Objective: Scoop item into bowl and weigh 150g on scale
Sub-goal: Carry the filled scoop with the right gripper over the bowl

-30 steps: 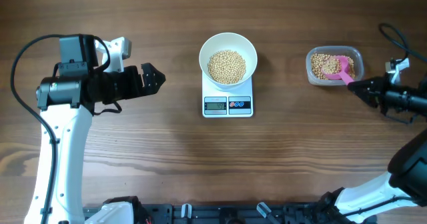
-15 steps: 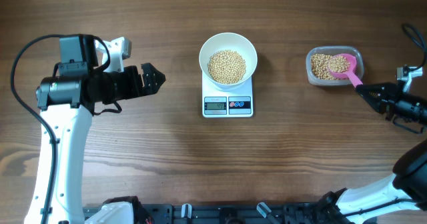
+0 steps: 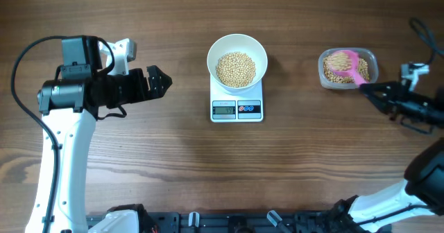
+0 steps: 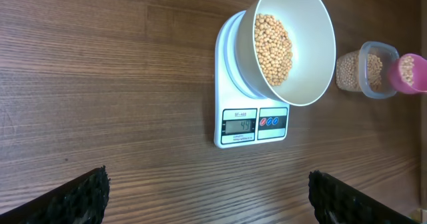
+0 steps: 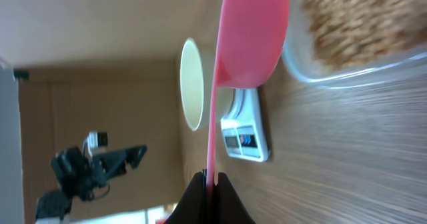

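Now the pink scoop [image 3: 355,68], pinched by the right gripper [image 3: 368,89], is lifted from the tub [image 3: 373,61] loaded with beans [image 3: 340,61], likely for the bowl [image 3: 258,49], while the left gripper [image 3: 158,82] is held spread.

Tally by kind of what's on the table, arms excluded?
White bowl: 1
Scale: 1
Clear plastic tub: 1
Pink scoop: 1
Total: 4

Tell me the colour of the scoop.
The scoop is pink, clearest in the right wrist view.
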`<state>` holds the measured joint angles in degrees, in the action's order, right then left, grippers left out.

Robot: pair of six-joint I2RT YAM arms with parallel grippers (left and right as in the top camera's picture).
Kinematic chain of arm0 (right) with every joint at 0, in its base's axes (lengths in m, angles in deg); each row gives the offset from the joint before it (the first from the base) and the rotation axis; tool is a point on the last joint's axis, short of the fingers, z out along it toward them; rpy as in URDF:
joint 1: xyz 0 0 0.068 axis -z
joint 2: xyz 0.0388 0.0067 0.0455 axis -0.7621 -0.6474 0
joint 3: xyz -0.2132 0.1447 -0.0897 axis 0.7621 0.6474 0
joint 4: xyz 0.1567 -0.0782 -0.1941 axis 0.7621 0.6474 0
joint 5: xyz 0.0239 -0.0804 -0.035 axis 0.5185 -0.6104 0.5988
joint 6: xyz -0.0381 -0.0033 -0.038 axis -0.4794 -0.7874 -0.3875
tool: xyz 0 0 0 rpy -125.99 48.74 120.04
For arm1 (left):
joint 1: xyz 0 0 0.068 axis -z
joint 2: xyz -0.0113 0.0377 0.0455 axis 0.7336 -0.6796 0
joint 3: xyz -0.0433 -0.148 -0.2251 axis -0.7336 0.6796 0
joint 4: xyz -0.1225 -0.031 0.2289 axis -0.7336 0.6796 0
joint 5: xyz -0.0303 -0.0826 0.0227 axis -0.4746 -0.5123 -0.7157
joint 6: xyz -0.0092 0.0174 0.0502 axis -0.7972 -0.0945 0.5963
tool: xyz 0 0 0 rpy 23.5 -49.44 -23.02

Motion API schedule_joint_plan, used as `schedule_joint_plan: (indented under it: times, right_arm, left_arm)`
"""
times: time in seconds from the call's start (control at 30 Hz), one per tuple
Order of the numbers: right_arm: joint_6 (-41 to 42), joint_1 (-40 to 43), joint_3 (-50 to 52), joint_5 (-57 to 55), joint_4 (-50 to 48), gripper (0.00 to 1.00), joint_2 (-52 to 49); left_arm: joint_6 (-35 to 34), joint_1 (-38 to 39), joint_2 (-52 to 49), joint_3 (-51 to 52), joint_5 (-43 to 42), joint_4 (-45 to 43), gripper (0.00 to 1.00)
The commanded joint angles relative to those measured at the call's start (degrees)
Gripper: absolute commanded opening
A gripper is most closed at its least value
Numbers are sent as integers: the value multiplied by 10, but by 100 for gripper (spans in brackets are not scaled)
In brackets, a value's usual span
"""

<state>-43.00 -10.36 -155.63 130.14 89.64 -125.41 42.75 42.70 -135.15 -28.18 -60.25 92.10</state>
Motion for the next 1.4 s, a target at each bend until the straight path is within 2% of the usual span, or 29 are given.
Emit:
schedule_joint_plan:
  times: [0.0, 0.17, 0.43, 0.5, 0.6, 0.7, 0.87, 1.03, 1.13, 1.37]
  right_arm:
    - [-28, -61, 3, 36, 5, 4, -9]
    - [-25, -147, -14, 125, 8, 4, -4]
    - [-23, -247, -41, 162, 6, 4, -2]
    - [3, -270, -44, 161, -10, 5, -2]
    - [89, -305, -46, 154, -71, 5, 0]
    - [229, -334, -46, 79, -166, 5, 12]
    - [401, -362, -46, -47, -316, 5, 79]
    - [436, -393, -46, -130, -394, 5, 134]
    - [438, -422, -46, -209, -400, 4, 147]
    - [425, -473, -46, -282, -406, 4, 147]
  left_arm:
    - [11, 2, 2, -11, -11, 0, 100]
    - [11, 2, 2, -11, -11, 0, 100]
    - [11, 2, 2, -11, -11, 0, 100]
    - [11, 2, 2, -11, -11, 0, 100]
    - [11, 2, 2, -11, -11, 0, 100]
    - [11, 2, 2, -11, -11, 0, 100]
    - [11, 2, 2, -11, -11, 0, 100]
    - [11, 2, 2, -11, -11, 0, 100]
    - [11, 2, 2, -11, -11, 0, 100]
    - [11, 2, 2, -11, -11, 0, 100]
